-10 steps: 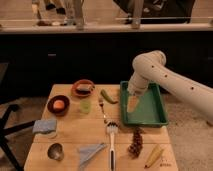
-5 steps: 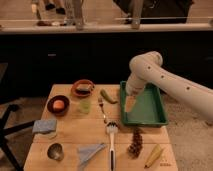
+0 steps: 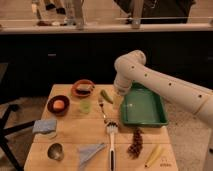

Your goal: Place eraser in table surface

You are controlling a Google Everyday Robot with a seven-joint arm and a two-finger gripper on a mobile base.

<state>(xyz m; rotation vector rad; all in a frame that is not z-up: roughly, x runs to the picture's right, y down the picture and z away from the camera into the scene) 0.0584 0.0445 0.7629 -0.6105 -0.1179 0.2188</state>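
The eraser [image 3: 83,88], a small dark block with a pale top, lies across the orange bowl [image 3: 82,93] at the back of the table. The table surface [image 3: 75,135] is light tan wood. My gripper [image 3: 120,99] hangs from the white arm [image 3: 150,80] at the left edge of the green tray [image 3: 146,106], to the right of the eraser and apart from it. A green oblong vegetable [image 3: 106,96] lies between them.
A dark red bowl with an orange item [image 3: 58,105], a pale green cup [image 3: 85,106], a fork [image 3: 102,107], a brush [image 3: 111,140], a blue-grey cloth [image 3: 45,125], a metal cup [image 3: 55,151], a folded napkin [image 3: 90,150], a pinecone [image 3: 135,142] and a yellow item [image 3: 154,156] sit on the table.
My gripper has moved left, from over the tray's left part to the tray's left edge. The objects on the table have not moved.
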